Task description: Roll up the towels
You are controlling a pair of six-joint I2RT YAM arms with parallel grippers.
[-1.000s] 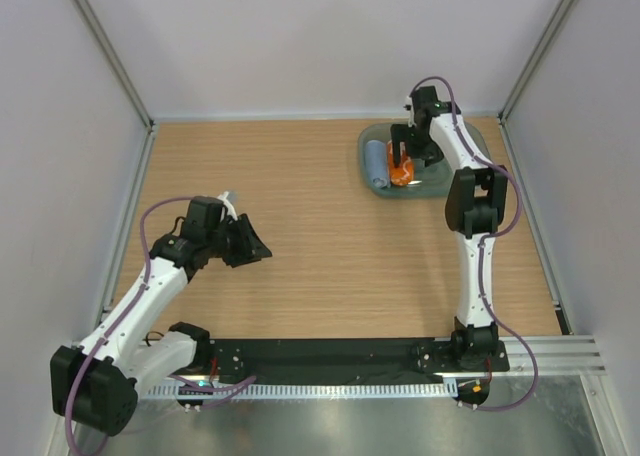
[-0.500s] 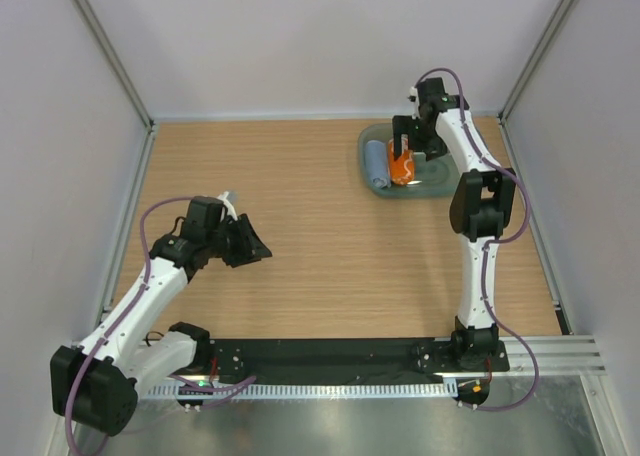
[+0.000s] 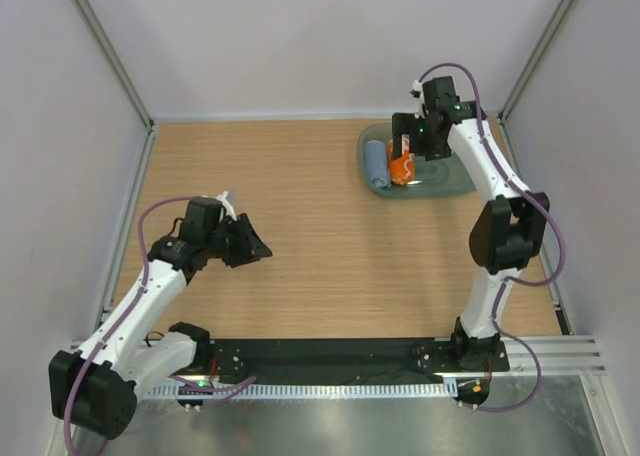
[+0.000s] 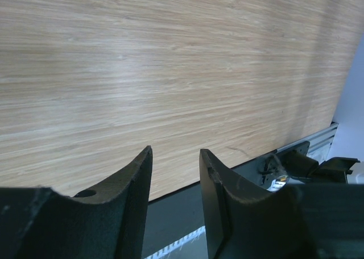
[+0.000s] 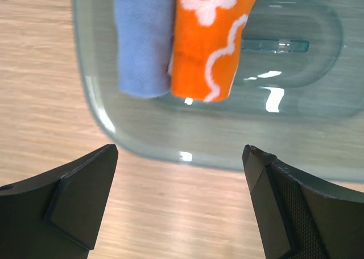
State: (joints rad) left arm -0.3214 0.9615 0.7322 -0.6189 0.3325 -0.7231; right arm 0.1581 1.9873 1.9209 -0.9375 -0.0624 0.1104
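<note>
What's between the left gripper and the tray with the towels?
Only bare wooden table, as the top view shows: nothing lies between the left gripper and the tray.

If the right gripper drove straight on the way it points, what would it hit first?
The right gripper would likely meet the teal tray at its near wall, with the orange towel roll just beyond; depth is unclear.

A light wooden table with fine grain carries a translucent teal tray, which sits flat on its far right corner. A black mounting strip lies along the table's near edge, well apart from the tray
</note>
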